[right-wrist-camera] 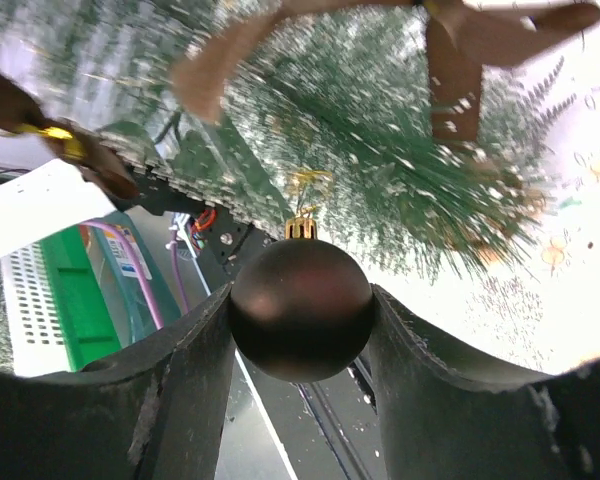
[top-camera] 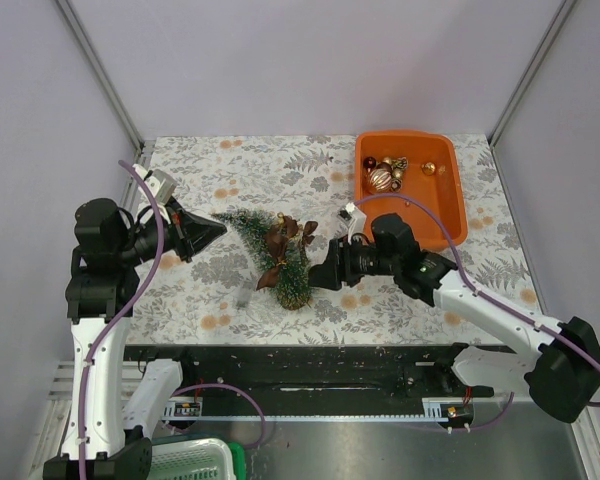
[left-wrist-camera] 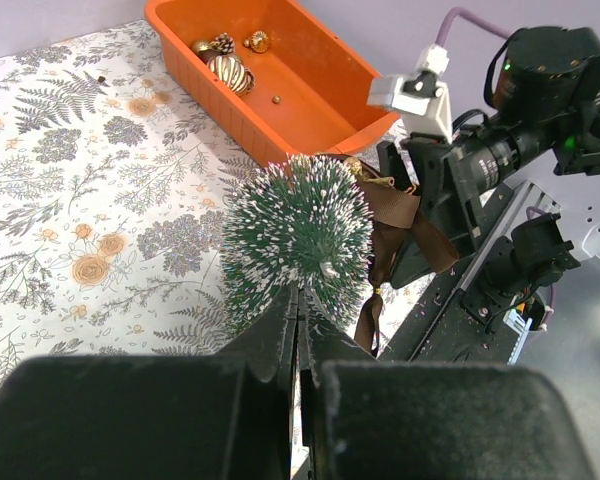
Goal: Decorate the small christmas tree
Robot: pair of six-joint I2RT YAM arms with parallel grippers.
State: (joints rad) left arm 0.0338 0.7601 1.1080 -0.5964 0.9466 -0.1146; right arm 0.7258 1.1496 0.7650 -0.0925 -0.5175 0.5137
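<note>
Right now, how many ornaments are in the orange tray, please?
About 6: striped ball, dark red ball, pine cone and two gold ones clustered together, small gold one apart; more may be hidden.

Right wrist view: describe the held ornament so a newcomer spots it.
Find the small christmas tree mid-table. Beside its wide end, the right gripper clamps a gold-capped dark ball. It's plain dark brown, unlike the gold and striped ornaments in the orange tray.

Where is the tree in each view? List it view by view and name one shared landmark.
Top: tree, tilted, mid-picture.
Left wrist: tree at centre, tip toward the camera.
Right wrist: tree across the top, behind the gripped ball.
Shared landmark: the brown bow on it.
</note>
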